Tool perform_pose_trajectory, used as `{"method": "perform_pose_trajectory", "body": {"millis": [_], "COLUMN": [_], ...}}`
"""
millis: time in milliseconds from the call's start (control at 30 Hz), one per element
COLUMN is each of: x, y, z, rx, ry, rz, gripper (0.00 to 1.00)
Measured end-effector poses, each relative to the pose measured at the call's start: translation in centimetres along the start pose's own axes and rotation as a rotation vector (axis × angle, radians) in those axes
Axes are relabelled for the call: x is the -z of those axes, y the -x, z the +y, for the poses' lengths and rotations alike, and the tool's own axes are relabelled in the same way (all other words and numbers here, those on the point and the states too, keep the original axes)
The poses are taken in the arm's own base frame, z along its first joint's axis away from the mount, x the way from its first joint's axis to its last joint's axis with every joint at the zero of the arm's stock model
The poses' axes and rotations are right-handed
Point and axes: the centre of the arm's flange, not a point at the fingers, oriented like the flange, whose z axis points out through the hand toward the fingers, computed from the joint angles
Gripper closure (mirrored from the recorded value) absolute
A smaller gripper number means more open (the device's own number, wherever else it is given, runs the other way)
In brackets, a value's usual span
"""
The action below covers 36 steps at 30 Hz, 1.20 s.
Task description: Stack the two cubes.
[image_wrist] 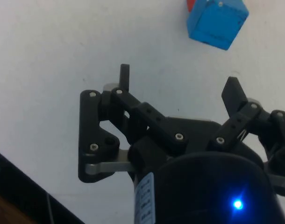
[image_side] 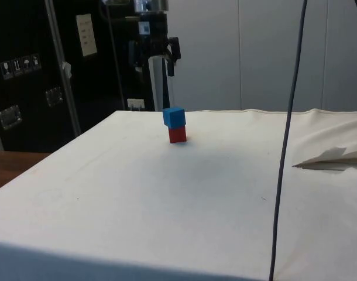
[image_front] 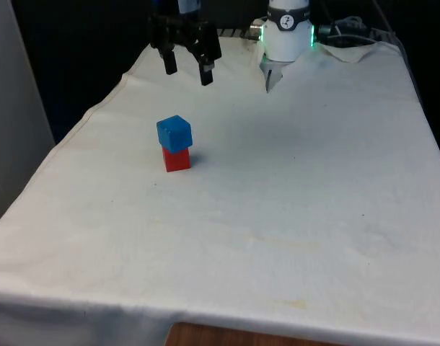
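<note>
I see the blue cube (image_front: 174,134) sitting on the red cube (image_front: 177,159), slightly askew, on the white cloth of the bench (image_front: 292,216), toward the front view's left. Both are small, smooth, sharp-edged blocks. Beyond and above them hang my black fingers (image_front: 169,60), spread wide, holding nothing, well clear of the stack.

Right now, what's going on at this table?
The blue cube sits on top of the red cube on the white cloth, slightly askew, so the stack looks done. The gripper hangs open and empty above them, touching neither cube.
</note>
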Motion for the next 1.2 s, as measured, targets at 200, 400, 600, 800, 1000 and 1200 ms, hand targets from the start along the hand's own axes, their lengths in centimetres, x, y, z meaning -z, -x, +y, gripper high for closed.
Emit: {"method": "perform_pose_trajectory", "body": {"millis": [200,400,600,800,1000,1200], "x": [0.9,1.8,2.5,2.9,3.6,4.2], "y": [0.4,1.0,1.6,2.3,3.6,5.4], "z": [-0.9,-1.9,-3.1,-4.2,-4.8,-5.0], "rx": [0.027,0.062,0.091,0.115,0.135,0.159], "ry": [0.005,0.007,0.006,0.006,0.002,0.000], "rz": [-0.002,-0.005,-0.005,-0.011,-0.026,-0.031], "gripper": [0.00,0.00,0.00,0.00,0.00,0.00]}}
